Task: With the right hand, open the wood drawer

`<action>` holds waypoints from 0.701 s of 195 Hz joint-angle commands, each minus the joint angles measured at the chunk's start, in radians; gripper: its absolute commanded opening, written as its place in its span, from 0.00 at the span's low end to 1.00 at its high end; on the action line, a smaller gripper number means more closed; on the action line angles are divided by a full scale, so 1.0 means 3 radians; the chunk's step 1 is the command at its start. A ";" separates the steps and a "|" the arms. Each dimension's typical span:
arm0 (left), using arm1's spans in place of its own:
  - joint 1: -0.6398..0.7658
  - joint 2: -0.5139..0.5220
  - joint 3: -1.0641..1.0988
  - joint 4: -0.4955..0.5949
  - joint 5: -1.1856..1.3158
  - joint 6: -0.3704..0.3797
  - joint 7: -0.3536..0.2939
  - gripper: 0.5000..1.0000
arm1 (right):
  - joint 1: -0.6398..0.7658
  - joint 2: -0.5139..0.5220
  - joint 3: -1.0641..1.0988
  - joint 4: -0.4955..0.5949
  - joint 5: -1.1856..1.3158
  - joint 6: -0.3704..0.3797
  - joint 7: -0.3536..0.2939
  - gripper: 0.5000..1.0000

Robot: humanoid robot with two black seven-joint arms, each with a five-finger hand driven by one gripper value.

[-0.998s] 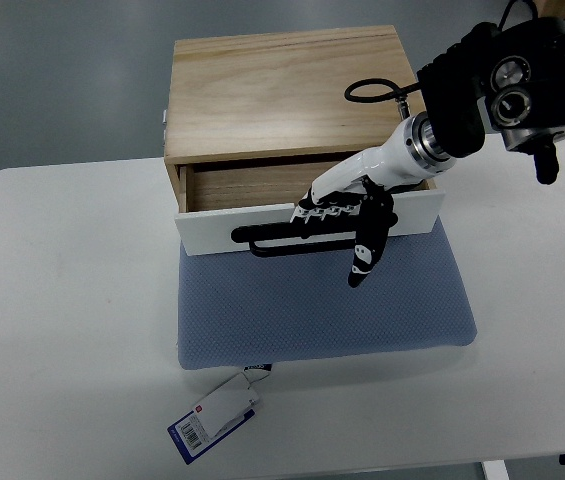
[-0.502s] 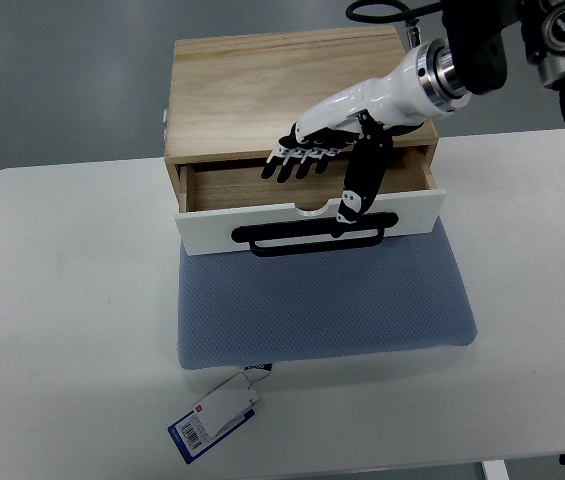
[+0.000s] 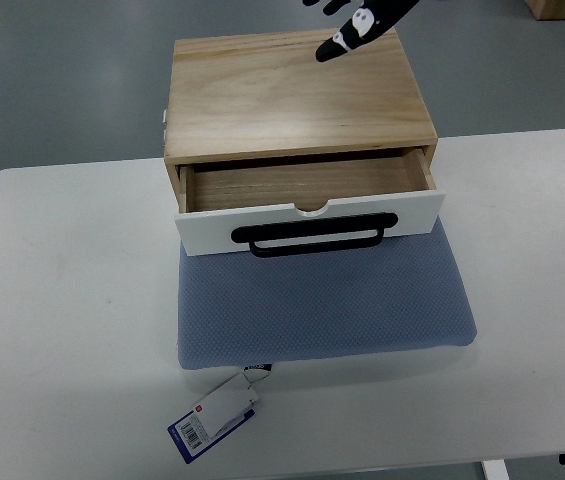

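Wood drawer (image 3: pixel 307 205): part open, white front and black handle (image 3: pixel 314 236) over the blue mat (image 3: pixel 322 300), on the white table (image 3: pixel 62 330). Hand (image 3: pixel 357 18): only black fingertips at the top edge, above the box's rear, well apart from the handle; spread cannot be told.

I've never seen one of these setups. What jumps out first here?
A wooden box stands mid-table with its white-fronted drawer pulled partly open, black handle facing us. Under it lies a blue mat with a tag. At the top edge, only a hand's black fingertips show.
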 commanded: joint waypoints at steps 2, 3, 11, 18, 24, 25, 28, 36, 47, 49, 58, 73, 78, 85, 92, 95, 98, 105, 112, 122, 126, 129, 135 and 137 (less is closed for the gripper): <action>0.0000 0.0000 0.0000 -0.0002 0.0000 -0.0001 0.0001 1.00 | -0.0426 -0.0195 0.0429 -0.0191 0.0060 -0.0162 0.0051 0.83; 0.0000 0.0000 0.0000 -0.0002 0.0000 -0.0001 0.0001 1.00 | -0.0426 -0.0195 0.0429 -0.0191 0.0060 -0.0162 0.0051 0.83; 0.0000 0.0000 0.0000 -0.0002 0.0000 0.0004 0.0001 1.00 | -0.0738 -0.0261 0.0731 -0.0324 0.0060 -0.0223 0.0072 0.83; 0.0000 0.0000 0.0000 -0.0002 0.0000 0.0004 0.0001 1.00 | -0.0932 -0.0272 0.0946 -0.0406 0.0060 -0.0264 0.0082 0.83; 0.0000 0.0000 0.0000 -0.0002 0.0000 0.0004 0.0001 1.00 | -0.1147 -0.0277 0.1176 -0.0483 0.0060 -0.0295 0.0097 0.83; 0.0000 0.0000 0.0000 -0.0002 0.0000 0.0004 0.0001 1.00 | -0.1147 -0.0277 0.1176 -0.0483 0.0060 -0.0295 0.0097 0.83; 0.0000 0.0000 0.0000 -0.0002 0.0000 0.0004 0.0001 1.00 | -0.1147 -0.0277 0.1176 -0.0483 0.0060 -0.0295 0.0097 0.83; 0.0000 0.0000 0.0000 -0.0002 0.0000 0.0004 0.0001 1.00 | -0.1515 -0.0272 0.1554 -0.0611 0.0050 -0.0346 0.0118 0.83; 0.0000 0.0000 0.0000 -0.0002 0.0000 -0.0001 0.0001 1.00 | -0.1918 -0.0236 0.1983 -0.0743 0.0025 -0.0402 0.0143 0.83; 0.0000 0.0000 0.0000 -0.0002 0.0000 0.0004 -0.0005 1.00 | -0.1980 -0.0231 0.2050 -0.0769 0.0020 -0.0412 0.0153 0.83; 0.0000 0.0000 0.0000 -0.0002 0.0000 -0.0001 0.0001 1.00 | -0.2042 -0.0226 0.2106 -0.0795 0.0014 -0.0417 0.0164 0.83; 0.0000 0.0000 0.0000 -0.0002 0.0000 0.0004 0.0001 1.00 | -0.2584 -0.0108 0.2602 -0.0989 -0.0001 -0.0433 0.0261 0.84; 0.0000 0.0000 0.0000 -0.0002 0.0000 0.0004 0.0001 1.00 | -0.2584 -0.0108 0.2602 -0.0989 -0.0001 -0.0433 0.0261 0.84; 0.0000 0.0000 0.0000 -0.0002 0.0000 0.0004 0.0001 1.00 | -0.2860 0.0015 0.2868 -0.1102 -0.0021 -0.0433 0.0327 0.84; 0.0000 0.0000 0.0000 -0.0002 0.0000 0.0004 0.0001 1.00 | -0.2860 0.0015 0.2868 -0.1102 -0.0021 -0.0433 0.0327 0.84; 0.0000 0.0000 0.0000 -0.0002 0.0000 0.0004 0.0001 1.00 | -0.3067 0.0146 0.3056 -0.1208 -0.0082 -0.0438 0.0388 0.85; 0.0000 0.0000 0.0000 -0.0002 0.0000 0.0004 0.0001 1.00 | -0.3110 0.0178 0.3093 -0.1234 -0.0093 -0.0433 0.0404 0.85; 0.0000 0.0000 0.0000 -0.0002 0.0000 0.0004 -0.0005 1.00 | -0.3263 0.0291 0.3236 -0.1316 -0.0134 -0.0433 0.0470 0.85; 0.0000 0.0000 0.0000 -0.0002 0.0000 0.0004 -0.0005 1.00 | -0.3341 0.0342 0.3298 -0.1357 -0.0154 -0.0433 0.0496 0.85; 0.0000 0.0000 0.0000 -0.0002 0.0000 0.0004 -0.0005 1.00 | -0.3509 0.0465 0.3410 -0.1459 -0.0216 -0.0433 0.0563 0.86; 0.0000 0.0000 0.0000 -0.0002 0.0000 0.0004 0.0001 1.00 | -0.3566 0.0521 0.3441 -0.1495 -0.0246 -0.0433 0.0593 0.86; 0.0000 0.0000 0.0000 -0.0002 0.0000 0.0004 0.0001 1.00 | -0.3566 0.0521 0.3441 -0.1495 -0.0246 -0.0433 0.0593 0.86; 0.0000 0.0000 0.0000 -0.0002 0.0000 0.0004 0.0001 1.00 | -0.3672 0.0643 0.3492 -0.1571 -0.0302 -0.0433 0.0649 0.86; 0.0000 0.0000 0.0000 -0.0002 0.0000 0.0004 0.0001 1.00 | -0.3698 0.0674 0.3502 -0.1592 -0.0313 -0.0433 0.0660 0.86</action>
